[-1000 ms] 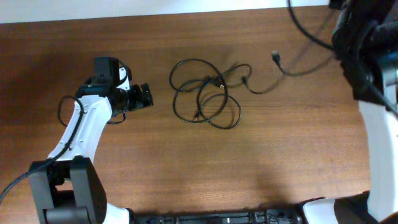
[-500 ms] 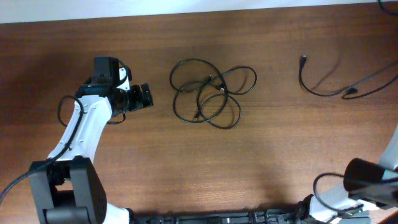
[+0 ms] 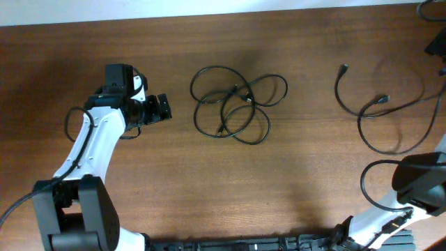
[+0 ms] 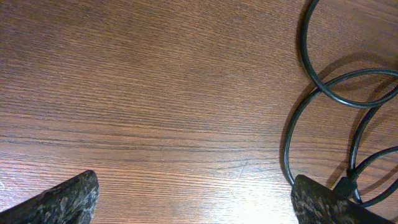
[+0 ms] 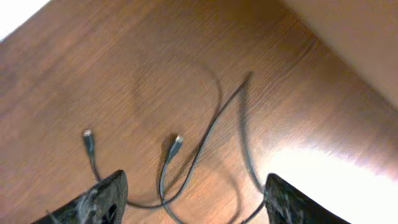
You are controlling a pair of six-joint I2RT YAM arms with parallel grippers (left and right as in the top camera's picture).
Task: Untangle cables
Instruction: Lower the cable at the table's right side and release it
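A tangle of black cables (image 3: 230, 104) lies in loops at the table's middle. One separate black cable (image 3: 380, 118) lies curled on the right side, with both plugs free; the right wrist view shows it blurred, far below (image 5: 205, 137). My left gripper (image 3: 166, 108) rests just left of the tangle, open, with bare wood between its fingers (image 4: 62, 202). The nearest loops of the tangle (image 4: 323, 93) lie just ahead of its right finger. My right gripper (image 5: 196, 205) is open high above the separate cable, holding nothing.
The wooden table (image 3: 293, 181) ends at a pale wall strip along the top edge (image 3: 209, 7). The right arm's base and its own cable loop (image 3: 418, 183) stand at the lower right. The left arm (image 3: 90, 153) reaches up from the lower left.
The right arm drew one cable out of the tangle and off to the right, then opened; the cable now lies loose on the right. The left arm has not moved.
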